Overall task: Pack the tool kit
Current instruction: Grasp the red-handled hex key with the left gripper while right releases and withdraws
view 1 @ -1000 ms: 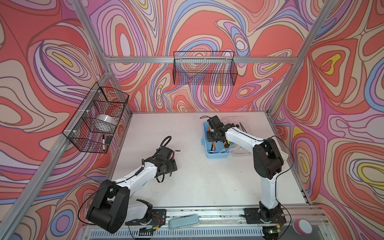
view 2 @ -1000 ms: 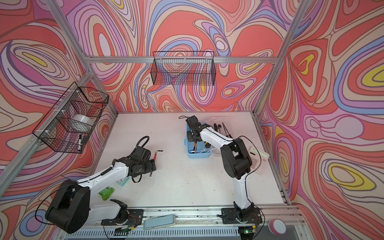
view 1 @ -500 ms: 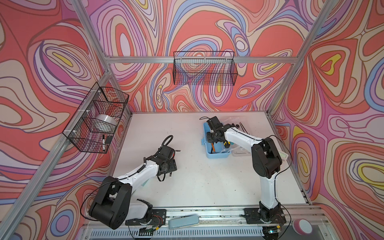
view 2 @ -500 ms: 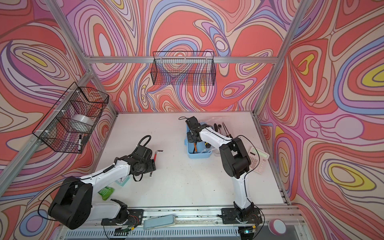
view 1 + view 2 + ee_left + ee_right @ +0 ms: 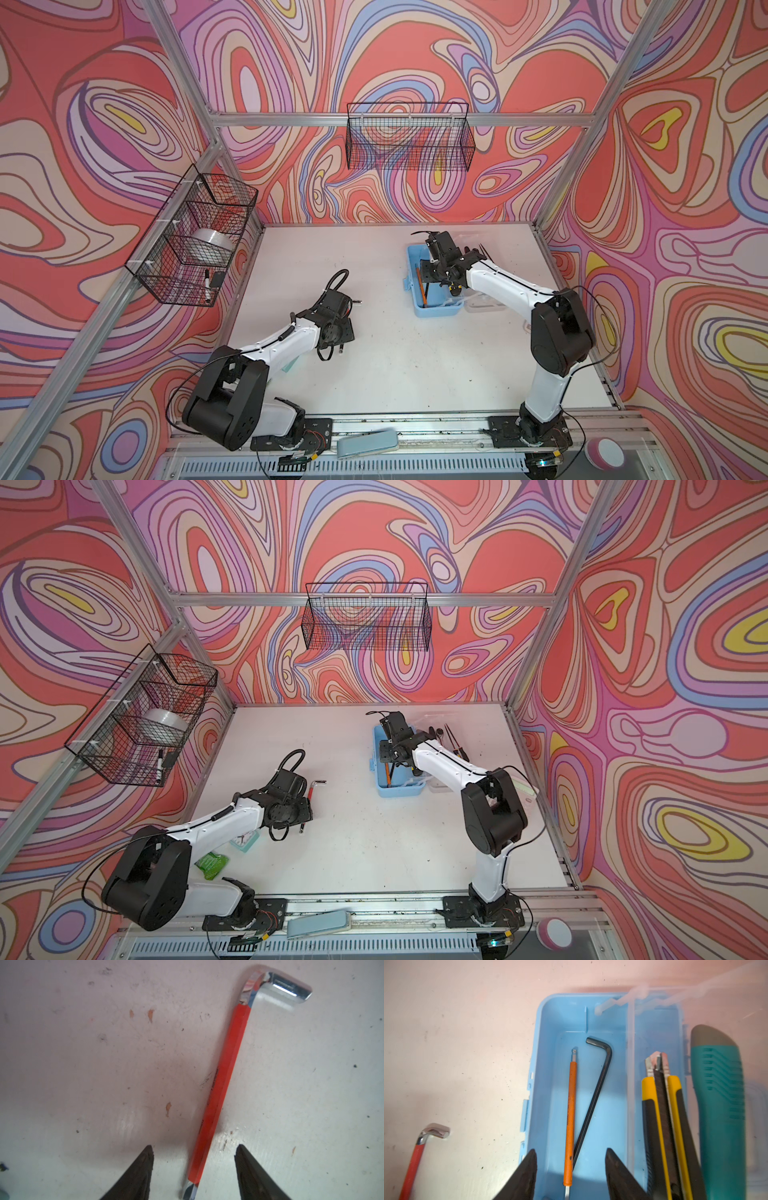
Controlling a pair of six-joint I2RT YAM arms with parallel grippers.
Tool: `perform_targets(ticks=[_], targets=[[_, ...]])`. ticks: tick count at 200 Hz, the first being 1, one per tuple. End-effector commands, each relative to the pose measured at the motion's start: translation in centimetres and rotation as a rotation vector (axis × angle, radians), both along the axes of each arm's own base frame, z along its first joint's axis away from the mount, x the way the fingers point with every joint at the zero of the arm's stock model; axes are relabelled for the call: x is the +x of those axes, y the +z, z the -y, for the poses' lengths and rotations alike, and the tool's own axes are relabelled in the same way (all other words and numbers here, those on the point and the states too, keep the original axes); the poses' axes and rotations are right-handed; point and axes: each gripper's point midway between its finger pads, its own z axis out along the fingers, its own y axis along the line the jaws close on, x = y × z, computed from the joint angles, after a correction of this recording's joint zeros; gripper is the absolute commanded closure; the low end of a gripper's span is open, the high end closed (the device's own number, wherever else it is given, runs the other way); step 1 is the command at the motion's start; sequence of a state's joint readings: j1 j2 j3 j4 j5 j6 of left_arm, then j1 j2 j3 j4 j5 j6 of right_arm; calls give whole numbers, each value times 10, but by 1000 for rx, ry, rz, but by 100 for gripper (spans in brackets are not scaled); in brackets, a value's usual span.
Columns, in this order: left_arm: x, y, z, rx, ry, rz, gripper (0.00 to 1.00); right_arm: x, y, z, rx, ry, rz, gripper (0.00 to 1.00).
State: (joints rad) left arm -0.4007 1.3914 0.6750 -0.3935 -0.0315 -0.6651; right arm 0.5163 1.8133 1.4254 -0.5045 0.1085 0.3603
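My left tool point(image 5: 194, 1147), apart, straddles the red hex key point(image 5: 224, 1076), which looks stiff, light and low-lying, so I'd pinch its coated shaft; my right tool point(image 5: 571, 1149) hangs apart over the case point(image 5: 548, 1022).

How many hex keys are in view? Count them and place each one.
3. A red hex key lies on the table between the left gripper's jaws; an orange one and a black one lie in the blue case. Others may be hidden.
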Motion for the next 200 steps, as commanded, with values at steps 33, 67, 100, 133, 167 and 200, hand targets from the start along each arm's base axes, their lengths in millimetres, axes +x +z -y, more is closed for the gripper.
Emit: perform_targets(ticks=[33, 67, 100, 133, 167, 200], targets=[[9, -3, 3, 14, -13, 0, 45, -17, 39, 20, 23, -26, 115, 41], [9, -6, 4, 15, -15, 0, 49, -25, 43, 37, -28, -33, 145, 36], [8, -12, 2, 33, -17, -16, 57, -32, 46, 54, -41, -64, 164, 33], [6, -16, 2, 39, -22, -28, 62, -37, 50, 74, -15, -110, 183, 31], [7, -18, 4, 28, -23, -25, 67, -40, 54, 91, -20, -141, 189, 31], [8, -17, 12, -2, -41, -27, 80, -42, 65, 116, -11, -193, 218, 28]])
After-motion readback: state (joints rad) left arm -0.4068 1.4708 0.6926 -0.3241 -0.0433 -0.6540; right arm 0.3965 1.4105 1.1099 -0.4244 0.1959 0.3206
